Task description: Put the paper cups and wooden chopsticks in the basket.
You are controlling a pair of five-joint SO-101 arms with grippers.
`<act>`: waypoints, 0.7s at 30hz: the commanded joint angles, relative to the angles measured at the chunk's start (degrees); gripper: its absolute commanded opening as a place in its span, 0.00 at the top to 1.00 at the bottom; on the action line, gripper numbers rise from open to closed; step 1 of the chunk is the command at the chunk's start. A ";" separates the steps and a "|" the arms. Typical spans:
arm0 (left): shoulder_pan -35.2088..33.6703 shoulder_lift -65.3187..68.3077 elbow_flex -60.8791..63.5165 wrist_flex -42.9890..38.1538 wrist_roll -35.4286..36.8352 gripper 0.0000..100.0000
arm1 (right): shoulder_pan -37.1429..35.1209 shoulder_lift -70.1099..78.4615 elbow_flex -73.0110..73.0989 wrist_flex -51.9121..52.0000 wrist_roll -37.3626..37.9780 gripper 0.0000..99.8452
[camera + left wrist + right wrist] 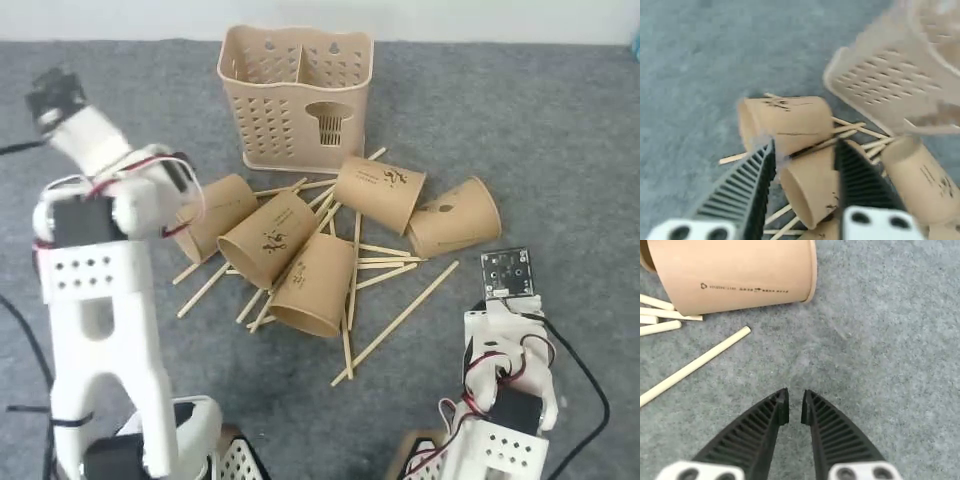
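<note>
Five brown paper cups lie on their sides among scattered wooden chopsticks [395,322] on the grey carpet, in front of the beige perforated basket [295,95]. My left gripper [805,147] is open and hangs just above the leftmost cups [785,120], with a second cup [810,187] between its fingers' lines; nothing is held. The left arm [120,200] covers part of the leftmost cup [220,212]. My right gripper [795,395] is nearly shut, holds nothing and hovers over bare carpet a little short of the rightmost cup [735,275], which also shows at the pile's right end [455,217]. Several chopsticks lie beside it.
The basket [895,85] stands upright behind the pile, with a divider making two compartments. The right arm's base [505,400] sits at the front right, the left arm's base at the front left. Bare carpet lies to the far left and far right.
</note>
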 commanded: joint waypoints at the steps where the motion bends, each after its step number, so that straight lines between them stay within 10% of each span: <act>1: -1.05 -0.70 6.46 -1.93 -0.53 0.75 | -0.31 -0.75 0.62 0.13 0.70 0.94; 21: -0.88 -4.04 36.26 -38.24 2.64 0.85 | -0.31 -0.75 0.62 0.48 0.88 0.94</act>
